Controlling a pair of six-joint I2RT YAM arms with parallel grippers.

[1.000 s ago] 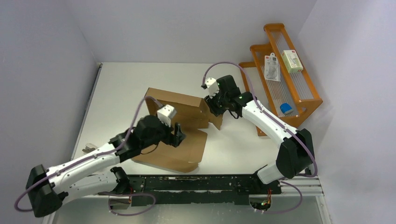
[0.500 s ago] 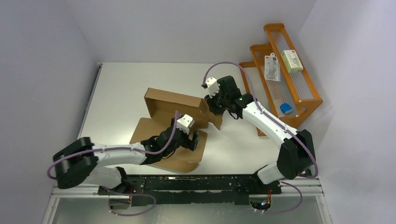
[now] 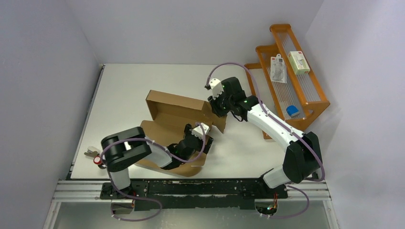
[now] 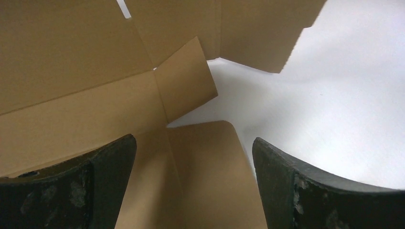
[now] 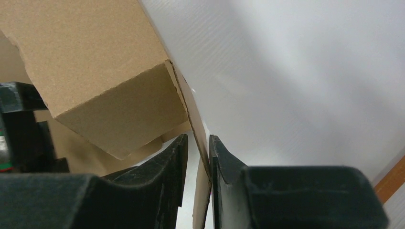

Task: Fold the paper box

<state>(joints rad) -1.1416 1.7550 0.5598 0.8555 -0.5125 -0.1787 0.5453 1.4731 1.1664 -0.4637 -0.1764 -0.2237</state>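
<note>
The paper box (image 3: 167,110) is brown cardboard lying half-formed mid-table, its back wall raised and its front panel flat. My left gripper (image 3: 205,130) hovers low over the panel's right corner. It is open wide in the left wrist view (image 4: 193,140), with a rounded flap (image 4: 210,162) below the gap and nothing held. My right gripper (image 3: 216,110) is at the box's right end. Its jaws (image 5: 198,138) stand narrow around the upright side flap (image 5: 197,112). The flap rests against the right finger (image 5: 220,157), and a thin gap shows at the left finger.
An orange wire-fronted rack (image 3: 291,71) stands at the right with white packages (image 3: 278,68) and a blue item (image 3: 293,111). A small object (image 3: 92,153) lies by the table's left edge. Grey walls close in on three sides.
My left arm folded back and dropped low, carrying its gripper right to the panel's back-right corner while it opened wider. My right gripper's jaws narrowed around the side flap.
</note>
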